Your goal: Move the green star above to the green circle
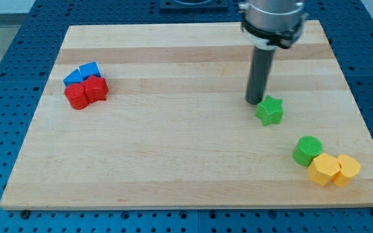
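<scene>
My tip (256, 101), the lower end of a straight dark rod with nothing held, is set on the pale wooden board (173, 162), just at 10 o'clock of the small green plastic star (270, 110), seemingly touching it. No long axis can be told on the star. The green plastic circle (307, 151) is found at its 4 o'clock, apart, beside two yellow blocks (334, 169).

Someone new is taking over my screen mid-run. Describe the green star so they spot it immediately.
Start at the wooden board and follow the dark rod down in the view's right half to my tip. The green star sits right beside it, toward the view's lower right. Unlike the green circle further down beside the yellow blocks, it stands alone and has points.
</scene>
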`<state>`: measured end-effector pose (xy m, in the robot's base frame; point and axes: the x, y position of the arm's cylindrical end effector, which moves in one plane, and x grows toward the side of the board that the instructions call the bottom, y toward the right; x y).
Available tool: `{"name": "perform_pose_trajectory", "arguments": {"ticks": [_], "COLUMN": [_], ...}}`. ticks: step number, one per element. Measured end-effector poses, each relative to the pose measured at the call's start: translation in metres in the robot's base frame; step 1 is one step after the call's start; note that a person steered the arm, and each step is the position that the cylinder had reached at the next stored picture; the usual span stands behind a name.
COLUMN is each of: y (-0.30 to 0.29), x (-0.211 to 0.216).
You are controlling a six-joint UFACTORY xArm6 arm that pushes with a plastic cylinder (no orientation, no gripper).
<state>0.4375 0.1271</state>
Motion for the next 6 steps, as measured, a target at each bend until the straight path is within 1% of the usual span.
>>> {"name": "perform_pose_trajectory", "arguments": {"ticks": [1, 2, 3, 4, 5, 6], "y": [0.03, 0.04, 0.069, 0.069, 0.025, -0.008], "x": [0.037, 0.039, 0.044, 0.044, 0.014, 0.005]}}
